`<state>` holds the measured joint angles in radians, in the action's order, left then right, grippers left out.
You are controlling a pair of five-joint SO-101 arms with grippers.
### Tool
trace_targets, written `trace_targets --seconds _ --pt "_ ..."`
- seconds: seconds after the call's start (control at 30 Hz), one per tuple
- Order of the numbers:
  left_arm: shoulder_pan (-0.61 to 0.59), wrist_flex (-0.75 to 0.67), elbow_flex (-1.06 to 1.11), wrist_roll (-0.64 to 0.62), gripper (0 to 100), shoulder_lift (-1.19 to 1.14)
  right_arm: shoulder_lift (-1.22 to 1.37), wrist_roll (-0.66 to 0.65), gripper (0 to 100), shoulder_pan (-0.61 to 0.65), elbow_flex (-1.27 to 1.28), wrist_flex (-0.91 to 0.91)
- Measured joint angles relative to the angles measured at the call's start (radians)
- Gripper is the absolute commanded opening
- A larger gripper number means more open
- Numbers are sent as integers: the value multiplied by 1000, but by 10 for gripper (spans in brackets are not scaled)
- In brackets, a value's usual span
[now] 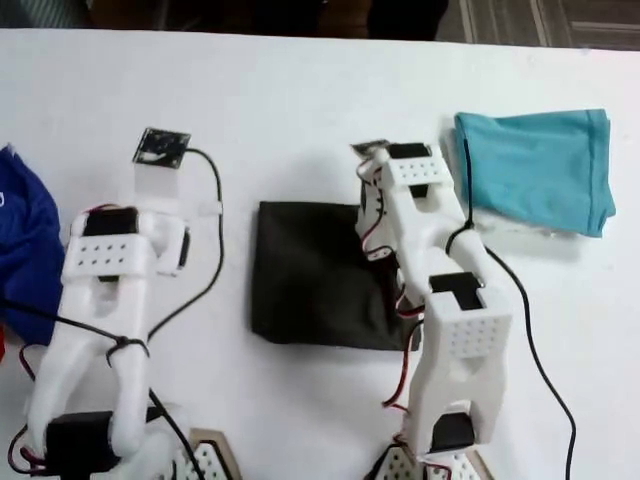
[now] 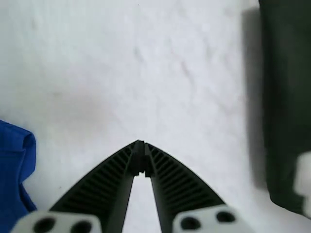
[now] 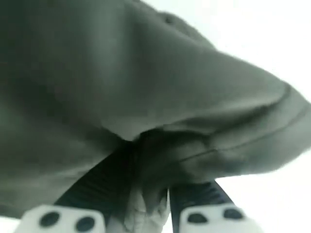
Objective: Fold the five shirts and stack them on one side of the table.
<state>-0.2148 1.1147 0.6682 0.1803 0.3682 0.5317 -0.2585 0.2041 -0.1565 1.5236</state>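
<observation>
Dark shirt (image 1: 300, 275), its edge pinched in my right jaws while my left jaws sit pressed together over the tabletop (image 2: 146, 58) alongside, wants, I reckon, a low, slow carry so the folds hold.

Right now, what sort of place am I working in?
Probably a robotics lab or workshop bench rather than a home: a white table, a left arm and right arm of white plastic, and a dark shirt, teal shirt and blue shirt for folding.
</observation>
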Motion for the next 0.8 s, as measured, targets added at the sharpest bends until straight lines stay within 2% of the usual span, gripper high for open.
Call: trace_targets --seconds 0.2,0.4,0.57,0.8 --pt "-12 0 0 2 25 0 -112 -160 19 -74 -219 61" --pt "-11 0 0 2 25 0 -114 -244 19 -206 -546 147" --pt "-11 -21 18 2 25 0 -32 -322 19 -299 -789 207" --pt "-11 -123 130 2 25 0 126 -471 19 -420 -993 207"
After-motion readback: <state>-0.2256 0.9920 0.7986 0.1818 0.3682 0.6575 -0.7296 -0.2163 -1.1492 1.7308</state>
